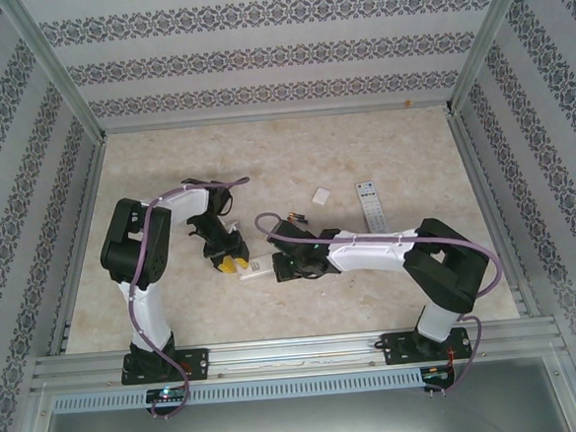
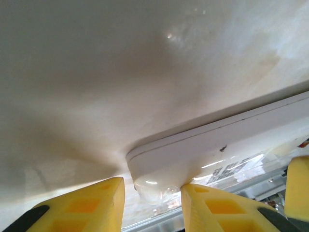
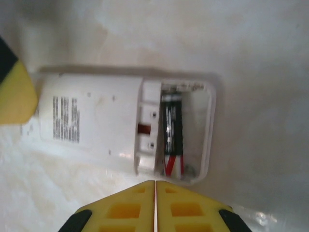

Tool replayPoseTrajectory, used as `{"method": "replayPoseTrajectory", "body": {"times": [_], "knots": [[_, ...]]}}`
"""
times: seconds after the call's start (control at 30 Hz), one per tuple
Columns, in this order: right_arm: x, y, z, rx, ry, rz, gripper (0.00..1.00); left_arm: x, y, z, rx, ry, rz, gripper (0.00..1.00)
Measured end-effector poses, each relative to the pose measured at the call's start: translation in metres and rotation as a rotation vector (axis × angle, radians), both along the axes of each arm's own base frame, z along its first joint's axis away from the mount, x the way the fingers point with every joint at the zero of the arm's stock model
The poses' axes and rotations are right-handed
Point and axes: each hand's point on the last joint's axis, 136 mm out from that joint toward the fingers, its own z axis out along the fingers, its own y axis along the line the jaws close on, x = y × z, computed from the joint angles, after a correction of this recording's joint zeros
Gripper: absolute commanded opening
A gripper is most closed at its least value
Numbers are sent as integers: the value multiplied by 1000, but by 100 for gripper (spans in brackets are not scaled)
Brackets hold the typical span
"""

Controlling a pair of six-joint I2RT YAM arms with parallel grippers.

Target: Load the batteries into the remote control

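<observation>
Closest in, your left gripper (image 2: 150, 187) is open at the rounded end of the remote control (image 3: 91, 121), which lies back-up on the table (image 1: 293, 146). To its right, 1 battery (image 3: 172, 130) sits in the open compartment (image 3: 211, 130) beside 1 bare slot (image 3: 194, 130), and your right gripper (image 3: 155, 186) hangs clenched and empty at that edge. You look halfway through loading: next, open the right to fetch a 2nd one.
</observation>
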Motion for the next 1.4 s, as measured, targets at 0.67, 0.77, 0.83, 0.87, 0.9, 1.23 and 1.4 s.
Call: {"method": "replayPoseTrajectory", "body": {"times": [0.67,0.77,0.83,0.87,0.9,1.23,1.4], "knots": [[21,0,30,121,81,18,24,43,9,2,62,-253,27,60],[15,4,30,131,99,22,24,44,9,1,62,-256,29,60],[9,9,30,135,106,31,24,44,9,2,62,-256,29,58],[4,13,30,135,110,40,25,44,9,2,62,-256,29,56],[-2,16,30,135,115,49,27,44,8,2,60,-257,29,55],[-37,41,20,92,153,94,26,48,11,9,61,-273,53,53],[-34,40,14,78,162,53,25,63,18,29,63,-330,88,61]]}}
